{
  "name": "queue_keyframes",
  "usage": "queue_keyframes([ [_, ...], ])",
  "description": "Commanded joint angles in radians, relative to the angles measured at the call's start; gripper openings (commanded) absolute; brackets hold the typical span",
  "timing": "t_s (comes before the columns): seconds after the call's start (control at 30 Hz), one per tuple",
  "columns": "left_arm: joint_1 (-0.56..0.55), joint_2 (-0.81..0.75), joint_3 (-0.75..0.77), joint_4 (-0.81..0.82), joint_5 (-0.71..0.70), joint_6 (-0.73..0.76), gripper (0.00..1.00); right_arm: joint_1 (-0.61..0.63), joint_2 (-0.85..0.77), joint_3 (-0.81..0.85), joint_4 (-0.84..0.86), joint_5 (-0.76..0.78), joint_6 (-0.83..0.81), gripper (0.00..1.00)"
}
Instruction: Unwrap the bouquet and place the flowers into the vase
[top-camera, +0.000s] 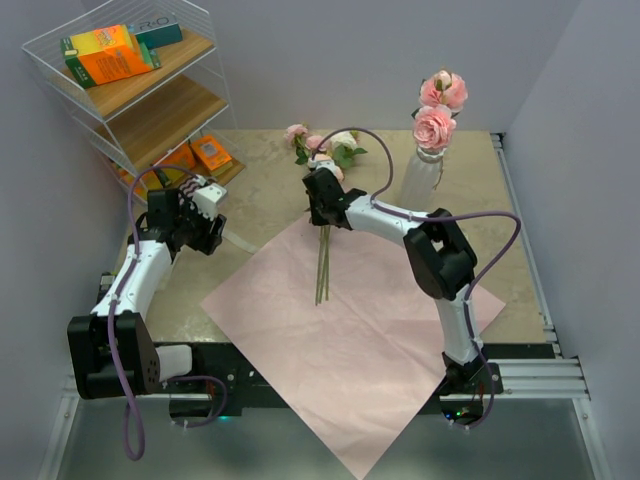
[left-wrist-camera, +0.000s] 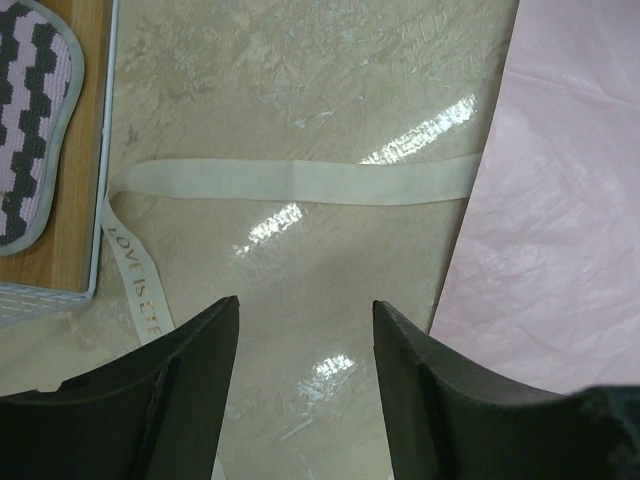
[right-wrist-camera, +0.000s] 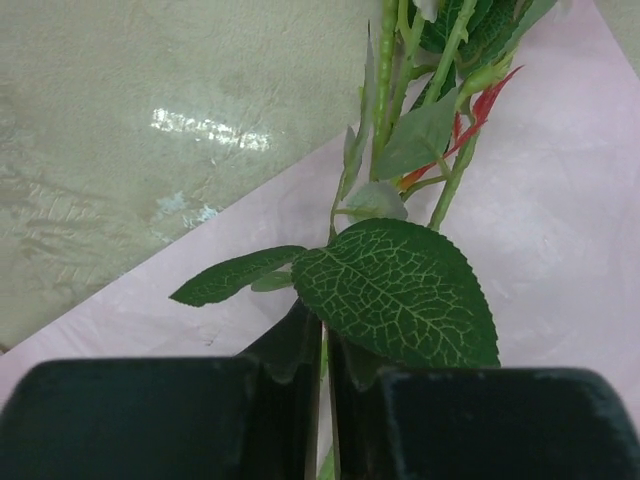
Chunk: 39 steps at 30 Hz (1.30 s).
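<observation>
Pinching down on the flowers (top-camera: 322, 262), that's where we are. They lie with their thin green stems on the opened pink paper (top-camera: 350, 340) and their heads out on the bare table (top-camera: 260, 180) beyond its far corner. From the wrist view, the right gripper (right-wrist-camera: 323, 350) has its fingers drawn almost together, with only a sliver of green stem between them and a broad leaf (right-wrist-camera: 395, 290) draped over the tips. We read that as a grip on a stem, though we cannot tell how many stems are in it.

To the right stands the vase (top-camera: 422, 178), with two pink roses (top-camera: 438, 108) already upright in its narrow mouth. Over on the left, the left gripper (left-wrist-camera: 305, 310) hovers with its fingers wide and nothing between them, above the loose beige ribbon (left-wrist-camera: 300, 182) beside the wire shelf (top-camera: 130, 90).

Here's what worries us:
- **Tangling:** the stems lie bunched and the leaves overlap, so lifting one could drag its neighbours up and scatter them.
- **Slipping:** a pinch this thin on a slick stem could let the rose swivel and droop.
- **Crowding:** the mouth is small and partly filled, so a stem that comes in badly aimed may push the standing roses out or tip the vase.
</observation>
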<state>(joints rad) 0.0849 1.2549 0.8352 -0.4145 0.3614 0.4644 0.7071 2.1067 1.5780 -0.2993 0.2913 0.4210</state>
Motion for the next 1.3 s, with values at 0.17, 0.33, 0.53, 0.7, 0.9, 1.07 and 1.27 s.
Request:
queue_keyframes([
  [0.17, 0.009, -0.002, -0.008, 0.037, 0.004, 0.003, 0.61, 0.113, -0.125, -0.01, 0.069, 0.023, -0.129, 0.03],
  [0.33, 0.01, -0.008, -0.008, 0.034, 0.002, 0.002, 0.6, 0.199, -0.126, -0.021, 0.054, 0.014, -0.18, 0.0],
  [0.53, 0.009, -0.017, -0.005, 0.025, 0.001, 0.0, 0.61, 0.23, -0.122, -0.055, 0.026, 0.026, -0.182, 0.38],
  [0.7, 0.009, -0.026, -0.01, 0.022, -0.001, 0.008, 0.61, 0.227, -0.169, -0.081, 0.002, 0.048, -0.108, 0.68],
  [0.9, 0.009, -0.026, -0.011, 0.023, 0.004, 0.005, 0.61, 0.226, -0.206, -0.092, 0.005, 0.006, 0.06, 0.67],
  [1.07, 0.01, -0.029, -0.016, 0.023, 0.001, 0.011, 0.61, 0.226, -0.232, -0.136, 0.054, -0.084, 0.15, 0.58],
  [1.27, 0.009, -0.04, -0.025, 0.025, -0.004, 0.022, 0.61, 0.258, -0.237, -0.159, 0.037, -0.078, 0.214, 0.58],
])
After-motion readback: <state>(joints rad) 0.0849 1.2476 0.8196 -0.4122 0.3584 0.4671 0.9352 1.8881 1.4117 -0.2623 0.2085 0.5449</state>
